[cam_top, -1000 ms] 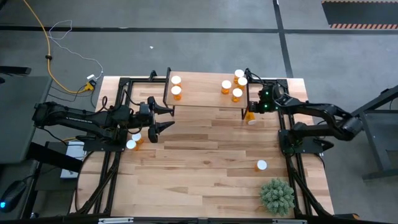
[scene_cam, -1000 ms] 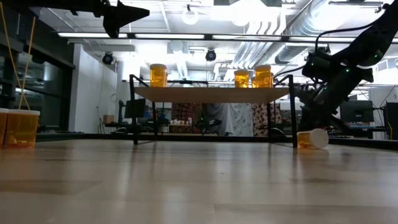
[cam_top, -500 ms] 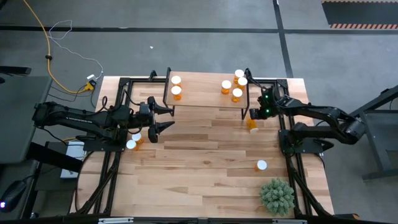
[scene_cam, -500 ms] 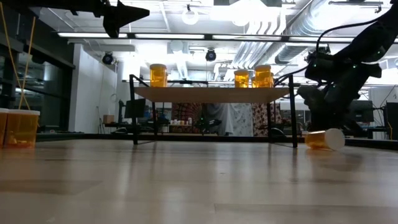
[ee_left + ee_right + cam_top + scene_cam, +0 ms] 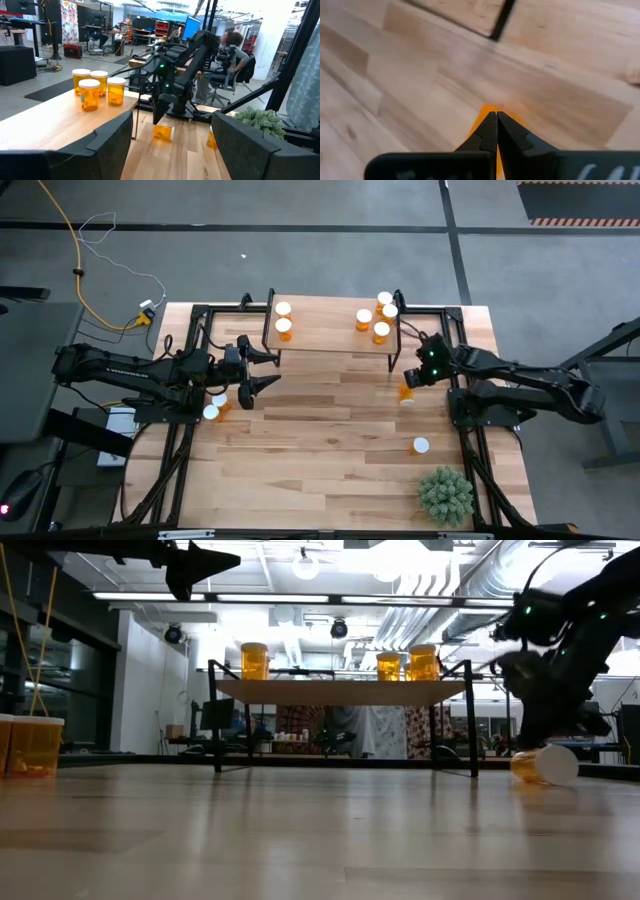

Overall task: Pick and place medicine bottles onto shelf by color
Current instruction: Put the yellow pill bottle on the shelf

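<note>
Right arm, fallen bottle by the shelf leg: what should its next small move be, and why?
Probably open the right end effector before lowering. Its fingers are shut, tips over the tipped bottle, which lies on its side on the table, free, beside the shelf. Shut fingers can only push it. The left end effector waits open.

This is a robotics lab or workshop in an industrial hall. Beyond the left end effector [image 5: 167,145], the wrist view shows monitors [image 5: 192,25], red tool cabinets [image 5: 165,27] and a person [image 5: 231,52] seated in an office chair. Level across the wooden bench [image 5: 300,830], the low view shows exposed ceiling ducts [image 5: 470,585] and strip lights [image 5: 290,598]. From above, the floor [image 5: 300,205] is grey concrete, with a yellow cable [image 5: 72,260] trailing across it.
</note>
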Controlling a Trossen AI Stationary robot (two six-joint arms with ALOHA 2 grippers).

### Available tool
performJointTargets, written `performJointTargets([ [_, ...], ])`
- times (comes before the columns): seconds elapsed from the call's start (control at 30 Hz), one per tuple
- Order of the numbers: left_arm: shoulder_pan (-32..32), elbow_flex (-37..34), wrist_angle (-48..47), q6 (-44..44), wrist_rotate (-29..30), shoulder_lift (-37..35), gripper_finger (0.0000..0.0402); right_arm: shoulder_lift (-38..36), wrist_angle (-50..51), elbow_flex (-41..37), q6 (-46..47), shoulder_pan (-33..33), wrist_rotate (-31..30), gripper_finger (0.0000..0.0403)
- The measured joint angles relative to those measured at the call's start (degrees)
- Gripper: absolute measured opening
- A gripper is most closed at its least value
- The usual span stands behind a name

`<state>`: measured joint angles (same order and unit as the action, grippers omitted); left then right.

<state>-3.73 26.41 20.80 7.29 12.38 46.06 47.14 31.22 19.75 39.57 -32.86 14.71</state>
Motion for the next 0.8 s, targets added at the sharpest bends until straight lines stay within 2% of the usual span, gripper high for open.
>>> performJointTargets([
  [0.27,0.02,0.00,0.02,0.00,0.00,0.00,0.0262,-5.32,-2.67,0.00,9.67,16.35,-6.07,0.0000],
  [0.37,0.02,0.00,0.02,0.00,0.00,0.00,0.0262,-7.53,0.18,0.00,13.31,21.10,-8.75,0.0000],
  [0.57,0.00,0.00,0.02,0.00,0.00,0.02,0.0262,-11.19,9.59,0.00,20.72,27.92,-16.44,0.0000],
  [0.8,0.00,0.00,0.00,0.00,0.00,0.02,0.0262,-11.37,16.62,0.00,27.59,31.22,-23.40,0.0000],
])
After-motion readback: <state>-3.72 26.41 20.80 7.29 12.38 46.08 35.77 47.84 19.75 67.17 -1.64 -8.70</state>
